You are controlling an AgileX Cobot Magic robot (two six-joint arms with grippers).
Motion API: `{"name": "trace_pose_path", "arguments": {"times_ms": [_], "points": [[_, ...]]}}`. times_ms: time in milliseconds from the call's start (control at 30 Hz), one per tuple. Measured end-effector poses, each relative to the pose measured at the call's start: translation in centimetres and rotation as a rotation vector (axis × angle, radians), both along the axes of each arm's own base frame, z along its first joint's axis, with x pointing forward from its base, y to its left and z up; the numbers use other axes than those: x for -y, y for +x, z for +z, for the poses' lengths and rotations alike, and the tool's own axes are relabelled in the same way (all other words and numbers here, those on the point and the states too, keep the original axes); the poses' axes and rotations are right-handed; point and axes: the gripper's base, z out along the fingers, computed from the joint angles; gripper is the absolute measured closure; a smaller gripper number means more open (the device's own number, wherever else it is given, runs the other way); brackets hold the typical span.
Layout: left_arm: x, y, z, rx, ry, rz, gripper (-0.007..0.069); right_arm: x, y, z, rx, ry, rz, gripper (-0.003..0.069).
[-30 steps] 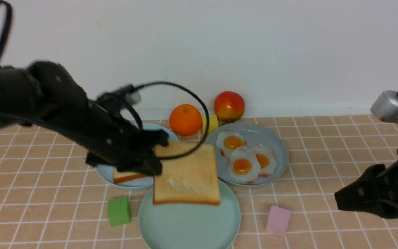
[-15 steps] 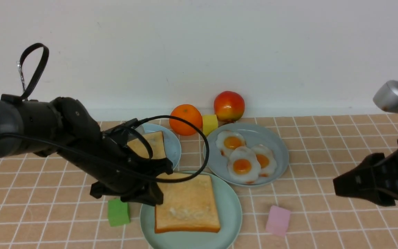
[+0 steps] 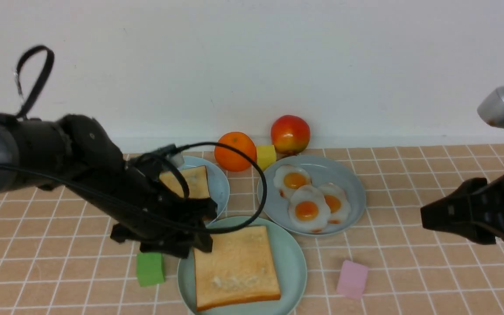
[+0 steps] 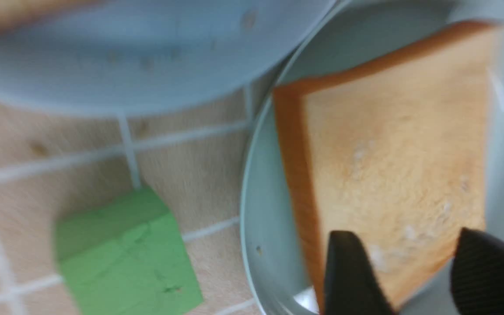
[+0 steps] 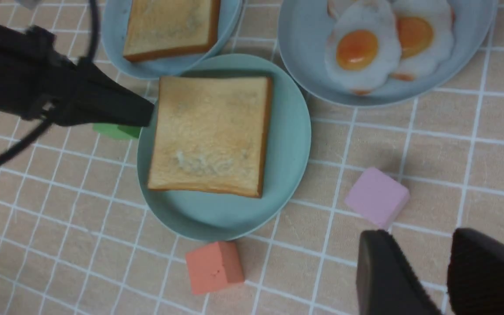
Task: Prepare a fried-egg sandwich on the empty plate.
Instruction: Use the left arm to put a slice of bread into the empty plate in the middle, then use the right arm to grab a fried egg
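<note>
Hovering by the toast slice (image 3: 234, 267) on the mint-green plate (image 3: 295, 262), left gripper (image 4: 409, 253) spread wide; right gripper (image 5: 422, 238) parted, empty

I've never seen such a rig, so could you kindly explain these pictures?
It is a two-armed robot. One picture looks forward from between the arms; the other two come from cameras on each wrist. On the table, one toast slice lies on the mint-green plate, a second slice on the sky-blue plate, and three fried eggs on the grey-blue plate. An orange, a red fruit and coloured cubes lie around. The left hand is open by the first slice's corner; the right hand is open too. Nothing is held.
</note>
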Motion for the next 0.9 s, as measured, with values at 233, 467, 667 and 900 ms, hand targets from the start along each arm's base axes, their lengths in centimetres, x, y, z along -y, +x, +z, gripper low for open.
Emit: {"name": "trace_pose_path", "arguments": {"times_ms": [233, 467, 667, 900], "points": [[-0.4, -0.5, 7.8, 0.163, 0.058, -0.132, 0.0221, 0.0, 1.3, 0.5, 0.030, -0.057, 0.013, 0.0401], [-1.0, -3.3, 13.9, 0.290, 0.015, -0.166, 0.0324, -1.1, 5.7, 0.0, -0.096, -0.088, 0.015, 0.0347], [-1.4, -7.5, 13.7, 0.339, -0.047, -0.272, 0.0539, -2.7, 12.0, -2.8, -0.204, -0.130, 0.068, 0.0326], [-1.6, -9.9, 11.3, 0.369, -0.067, -0.362, 0.0638, -4.9, 19.1, -4.5, -0.265, -0.182, 0.210, 0.0325]]}}
